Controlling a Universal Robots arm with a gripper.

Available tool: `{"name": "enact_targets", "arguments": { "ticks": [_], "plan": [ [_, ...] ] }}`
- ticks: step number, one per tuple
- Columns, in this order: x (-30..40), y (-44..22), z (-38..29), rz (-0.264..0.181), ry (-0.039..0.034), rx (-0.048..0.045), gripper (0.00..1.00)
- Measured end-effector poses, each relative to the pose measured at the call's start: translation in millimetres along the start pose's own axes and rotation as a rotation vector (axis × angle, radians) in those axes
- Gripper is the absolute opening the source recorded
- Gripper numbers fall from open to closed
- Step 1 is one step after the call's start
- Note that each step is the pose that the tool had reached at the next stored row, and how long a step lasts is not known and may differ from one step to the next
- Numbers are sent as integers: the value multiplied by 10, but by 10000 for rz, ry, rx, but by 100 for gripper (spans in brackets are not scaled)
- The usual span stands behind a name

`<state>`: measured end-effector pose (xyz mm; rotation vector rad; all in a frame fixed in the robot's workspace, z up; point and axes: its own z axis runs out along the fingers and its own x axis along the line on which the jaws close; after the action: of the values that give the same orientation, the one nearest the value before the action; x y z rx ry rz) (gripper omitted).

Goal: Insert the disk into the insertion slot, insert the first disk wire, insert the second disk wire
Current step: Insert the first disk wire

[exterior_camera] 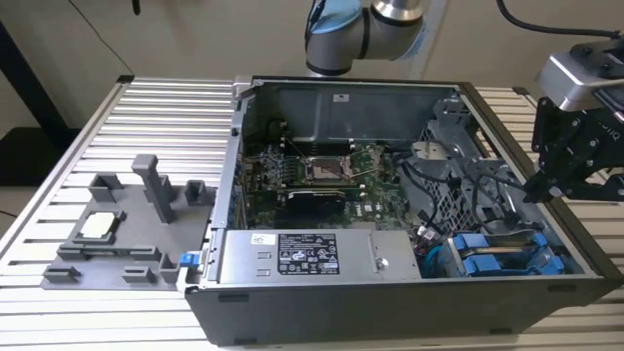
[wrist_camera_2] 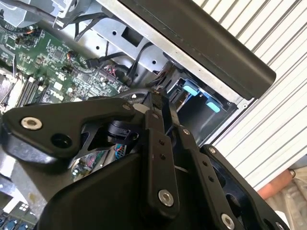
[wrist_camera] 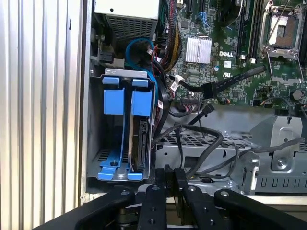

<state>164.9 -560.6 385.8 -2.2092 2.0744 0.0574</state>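
Hanging above the open computer case [exterior_camera: 390,307] on the counter [exterior_camera: 146,117], the pincer [wrist_camera: 173,171] has its two fingers drawn together with what looks like a black cable between them. Just ahead of its tips, the disk [wrist_camera: 140,143] stands on edge inside the slot [wrist_camera: 152,143] of the drive cage [wrist_camera: 125,73], so the first step looks done. The two wire steps seem left: two black plugs [wrist_camera: 209,88] lie loose farther ahead, beyond the cage. Whether anything is joined to the disk's hidden end I cannot tell. Counting what shows: one disk, two blue-railed bays side by side, the one farther from the pincer's centre line holding only an empty blue frame [wrist_camera: 113,100], one looping blue cable [wrist_camera: 139,48], and several black cables [wrist_camera: 201,132] crossing between the pincer and the board.
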Motion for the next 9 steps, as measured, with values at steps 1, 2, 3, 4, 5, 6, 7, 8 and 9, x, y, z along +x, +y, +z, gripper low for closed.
{"name": "enact_targets", "arguments": {
  "ticks": [1,2,3,4,5,6,7,8,9],
  "plan": [
    [0,0,0,0,0,0,19],
    [0,0,0,0,0,0,19],
    [0,0,0,0,0,0,19],
    [0,0,0,0,0,0,19],
    [0,0,0,0,0,0,19],
    [3,0,1,0,-1,-2,19],
    [9,0,3,2,4,-7,19],
    [16,1,5,4,10,-12,19],
    [28,1,7,6,15,-16,19]
  ]
}}
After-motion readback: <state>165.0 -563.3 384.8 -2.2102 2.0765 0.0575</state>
